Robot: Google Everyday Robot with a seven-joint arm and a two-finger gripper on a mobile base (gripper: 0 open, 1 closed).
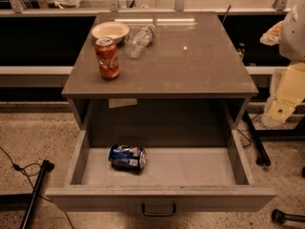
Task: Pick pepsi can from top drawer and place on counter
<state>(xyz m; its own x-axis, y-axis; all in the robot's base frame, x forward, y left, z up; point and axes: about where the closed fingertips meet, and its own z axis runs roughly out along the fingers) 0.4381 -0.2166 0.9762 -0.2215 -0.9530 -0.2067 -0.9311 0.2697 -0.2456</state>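
The end effector (pixel 282 101) hangs at the right edge, beside the worktop (pixel 190 61) and well apart from the Pepsi can (pixel 127 157). It is fully open. The Pepsi can lies on its side in the open drawer (pixel 190 168), left of centre. A Coke can (pixel 107 58), a bottle (pixel 139 40) and a bowl (pixel 110 31) sit on the worktop.

**Blue in the Grey Drawer, Red on Top**

The pepsi can (pixel 127 157) is dark blue with white and red markings and silver ends. It sits against the plain grey of the top drawer (pixel 190 168), whose handle (pixel 158 210) is dark. The tabletop (pixel 190 61) is glossy grey-brown. The Coca-Cola can (pixel 107 58) is red with white script, the bottle (pixel 139 41) clear, the bowl (pixel 110 31) cream. The pincer (pixel 273 33), at the far right edge, looks pale yellow-white. The floor (pixel 28 137) is speckled beige.
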